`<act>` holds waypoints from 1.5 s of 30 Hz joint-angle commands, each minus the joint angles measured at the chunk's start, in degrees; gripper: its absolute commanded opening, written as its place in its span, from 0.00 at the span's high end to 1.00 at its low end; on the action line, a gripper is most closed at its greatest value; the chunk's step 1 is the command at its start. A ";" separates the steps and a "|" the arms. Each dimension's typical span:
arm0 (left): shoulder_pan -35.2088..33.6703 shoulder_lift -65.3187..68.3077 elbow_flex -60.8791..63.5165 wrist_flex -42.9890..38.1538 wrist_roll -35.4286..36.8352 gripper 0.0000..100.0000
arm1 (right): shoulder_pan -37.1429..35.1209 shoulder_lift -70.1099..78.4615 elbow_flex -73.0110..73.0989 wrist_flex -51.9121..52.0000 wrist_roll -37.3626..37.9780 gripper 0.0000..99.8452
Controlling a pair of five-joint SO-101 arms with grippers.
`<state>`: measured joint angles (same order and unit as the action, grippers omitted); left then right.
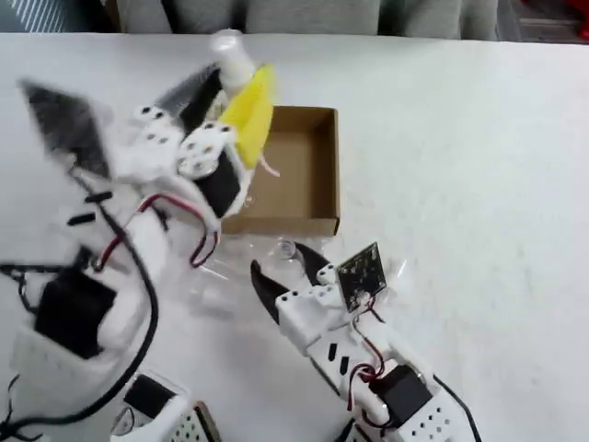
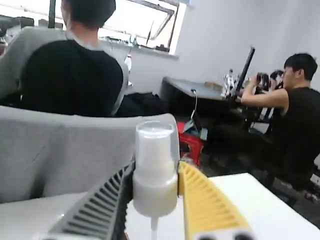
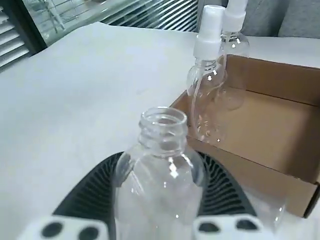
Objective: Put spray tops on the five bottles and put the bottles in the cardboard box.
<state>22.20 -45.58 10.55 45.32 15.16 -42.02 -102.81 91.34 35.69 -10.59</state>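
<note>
- beside the cardboard box point(image 1: 304, 175), the bottle point(image 3: 160, 175), likely light and slick, is pinched at its belly by right fingers point(image 3: 85, 200).
- spray top point(image 2: 155, 165) is pinched by left fingers point(image 2: 212, 205).

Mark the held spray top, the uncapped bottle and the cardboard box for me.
spray top point(image 2: 155, 184): left wrist view, on its white collar.
uncapped bottle point(image 3: 163, 131): right wrist view, on its threaded neck.
cardboard box point(image 1: 276, 224): high view, on its outer wall.
</note>
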 commanded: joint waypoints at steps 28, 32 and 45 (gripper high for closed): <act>6.64 5.49 -2.99 15.47 4.66 0.98 | -0.13 -0.48 0.79 -0.31 0.88 0.98; 6.64 5.49 -2.90 14.59 4.66 0.98 | -0.13 -0.48 0.79 -0.31 0.88 0.98; 6.02 5.49 0.79 13.10 -1.41 0.98 | -0.13 -0.48 0.79 -0.31 0.88 0.98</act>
<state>28.35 -39.87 10.46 60.18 14.55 -42.11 -102.81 92.92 35.69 -10.59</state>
